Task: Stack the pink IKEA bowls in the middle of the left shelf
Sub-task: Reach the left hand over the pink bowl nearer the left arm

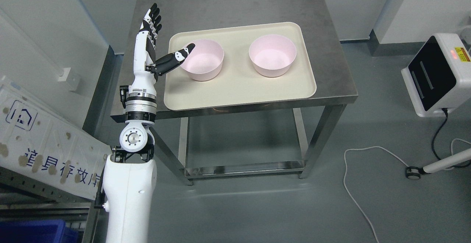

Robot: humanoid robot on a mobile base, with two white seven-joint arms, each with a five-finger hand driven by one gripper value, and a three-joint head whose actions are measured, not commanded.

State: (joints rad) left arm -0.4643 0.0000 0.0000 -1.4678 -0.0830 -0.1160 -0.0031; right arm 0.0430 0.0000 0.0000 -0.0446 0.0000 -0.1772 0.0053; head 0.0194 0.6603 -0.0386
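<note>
At the lower left of the head view, the white left arm rises from the bottom edge, to the right of a blue bin [33, 232] in the corner and beside a leaning white panel with blue lettering [44, 151], and reaches up along the left edge of the counter [331, 73]. Its robot hand [156, 38] is spread wide and holds nothing: the four fingers [152, 18] point straight up the picture, while the thumb [176, 59] juts out to the right, its tip at the rim of the nearer pink bowl. There are two pink bowls, both upright and empty, standing side by side but apart on one cream tray [239, 88]: the left bowl [204, 60] by the thumb, the right bowl [272, 55] toward the tray's far right. The tray lies flat on the steel counter, which has lower crossbars [243, 140] between its legs. The floor is grey-green; a white cable [364, 162] trails across it at the right, near a white machine with a dark panel [438, 73]. Pale walls close the room behind.
</note>
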